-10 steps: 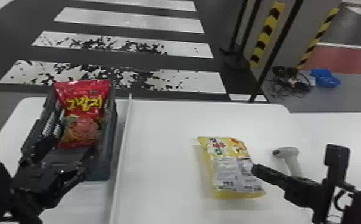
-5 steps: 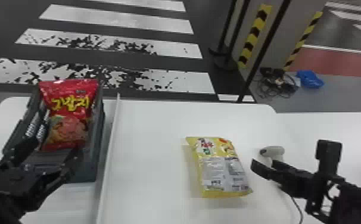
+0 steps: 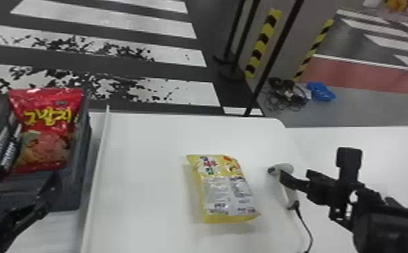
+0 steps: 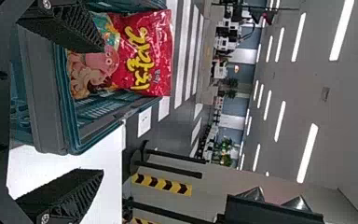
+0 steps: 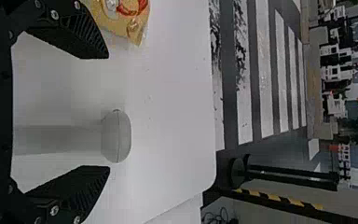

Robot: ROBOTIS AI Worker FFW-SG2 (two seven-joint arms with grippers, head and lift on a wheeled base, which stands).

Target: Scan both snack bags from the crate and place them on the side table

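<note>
A raised white strip (image 3: pixel 97 168) separates the crate (image 3: pixel 85 161), with the red snack bag (image 3: pixel 50 131) inside, from the yellow snack bag (image 3: pixel 227 188), mid-tabletop (image 3: pixel 146 202). The scanner (image 3: pixel 289 168) lies toward the right edge, partly covered by the right pincer (image 3: pixel 315 165), wide open, empty. The left pincer (image 3: pixel 25 178), likewise open and empty, is cut off in the head view.

Two bags (image 3: pixel 45 134) (image 3: pixel 227 190), one crate (image 3: pixel 75 178), one scanner (image 3: pixel 291 195)

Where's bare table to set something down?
White table: between the raised strip and yellow bag, plus beyond that bag to the far edge. Crowded: right, scanner by the right claw; left, crate with red bag, left claw there.
</note>
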